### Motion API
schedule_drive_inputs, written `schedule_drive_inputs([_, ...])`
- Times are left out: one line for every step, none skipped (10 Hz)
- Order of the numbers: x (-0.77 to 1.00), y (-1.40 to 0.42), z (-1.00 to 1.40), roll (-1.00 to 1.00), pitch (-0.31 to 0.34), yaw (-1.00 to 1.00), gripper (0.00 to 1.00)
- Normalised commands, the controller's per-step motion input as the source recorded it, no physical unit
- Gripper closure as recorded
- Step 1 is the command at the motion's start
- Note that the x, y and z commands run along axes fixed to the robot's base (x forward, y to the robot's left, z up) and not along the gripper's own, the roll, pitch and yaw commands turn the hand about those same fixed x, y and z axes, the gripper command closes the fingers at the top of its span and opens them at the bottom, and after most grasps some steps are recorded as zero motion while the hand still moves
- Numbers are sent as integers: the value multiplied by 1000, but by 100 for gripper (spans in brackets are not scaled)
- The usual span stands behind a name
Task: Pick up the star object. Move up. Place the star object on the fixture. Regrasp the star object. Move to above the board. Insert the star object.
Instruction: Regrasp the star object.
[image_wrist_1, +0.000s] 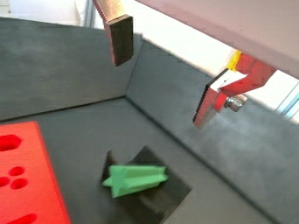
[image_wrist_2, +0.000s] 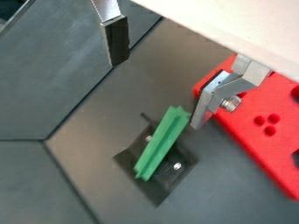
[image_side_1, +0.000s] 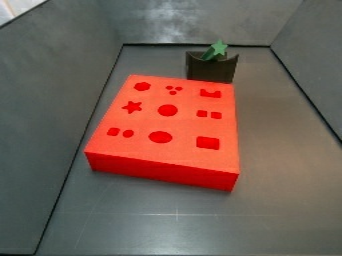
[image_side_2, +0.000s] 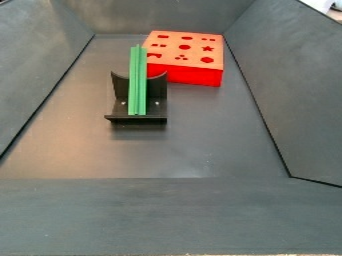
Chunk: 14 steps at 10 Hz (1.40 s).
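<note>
The bright-green star object (image_wrist_1: 135, 179) (image_wrist_2: 162, 143) lies in the notch of the dark fixture (image_wrist_1: 162, 201) (image_wrist_2: 177, 172), resting free. In both side views the star object (image_side_1: 215, 49) (image_side_2: 138, 78) sits lengthwise across the fixture (image_side_1: 211, 69) (image_side_2: 159, 97), just beyond one end of the red board (image_side_1: 167, 130) (image_side_2: 187, 56). My gripper (image_wrist_1: 160, 87) (image_wrist_2: 159, 92) hangs well above the star object, open, with nothing between its silver fingers (image_wrist_1: 119, 42) (image_wrist_2: 115, 44). The side views do not show the gripper. The board (image_wrist_1: 24, 175) (image_wrist_2: 263, 131) also appears at the edge of both wrist views.
Grey sloped walls (image_side_1: 60, 80) (image_side_2: 54, 70) enclose the dark floor (image_side_1: 287, 130) (image_side_2: 201, 140) on all sides. The board has several shaped holes, with the star hole (image_side_1: 132, 106) near one long edge.
</note>
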Motion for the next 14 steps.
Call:
schedule_drive_inputs([97,-40,-5,1000,119,73,0])
schedule_drive_inputs([105,-47,-9,1000,146,93,0])
schedule_drive_inputs([102,-47,-3,1000,167,112,0])
schedule_drive_inputs([102,-49,-9,1000,193,153,0])
schedule_drive_inputs([103,-49,-8,1000,207,182,0])
schedule_drive_inputs([108,-52,-9,790,189,211,0])
schedule_drive_inputs([111,-55,-12,604,164,224,0])
schedule_drive_inputs([109,-54,-11,371,125,235,0])
schedule_drive_inputs([107,-44,-2,288,102,237,0])
schedule_drive_inputs([93,-43,-4,203,50,232,0])
schedule_drive_inputs([86,-50,-10,183,19,222,0])
schedule_drive_inputs([31,39,-1000,133,-6,141,0])
schedule_drive_inputs([32,39,-1000,132,-10,124,0])
schedule_drive_inputs([43,36,-1000,109,-56,94,0])
